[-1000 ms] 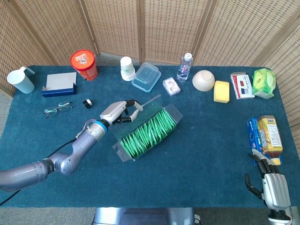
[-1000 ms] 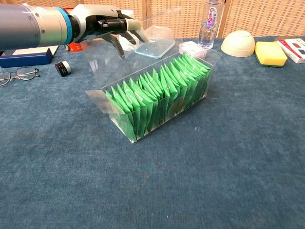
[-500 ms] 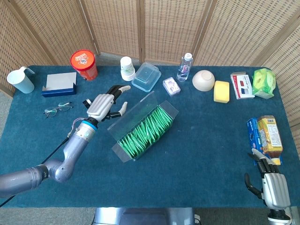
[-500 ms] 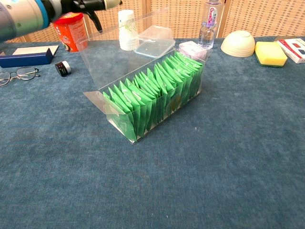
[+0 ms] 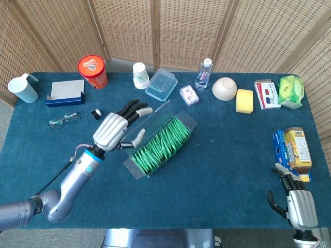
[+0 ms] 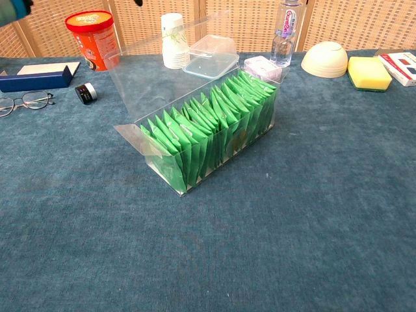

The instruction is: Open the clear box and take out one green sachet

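The clear box [image 5: 160, 143] lies diagonally in the middle of the blue table, packed with a row of upright green sachets [image 6: 211, 127]. Its clear lid [image 6: 162, 71] stands raised along the box's left side, so the top is open. My left hand [image 5: 116, 129] hovers above the table just left of the box with its fingers spread and nothing in it. In the chest view only a sliver of that arm [image 6: 13, 6] shows at the top left. My right hand [image 5: 299, 205] hovers above the table's near right corner, empty, with its fingers apart.
Along the back stand a white mug [image 5: 24, 88], blue box [image 5: 65, 93], red tub [image 5: 92, 71], paper cup [image 5: 140, 75], clear container [image 5: 161, 84], bottle [image 5: 204, 74], bowl [image 5: 224, 88] and yellow sponge [image 5: 244, 101]. Glasses [image 5: 63, 120] lie left. Snack boxes [image 5: 292, 152] sit right.
My left hand has let go of the lid, risen away from the box and spread its fingers. The lid stays raised. The right hand has barely moved.
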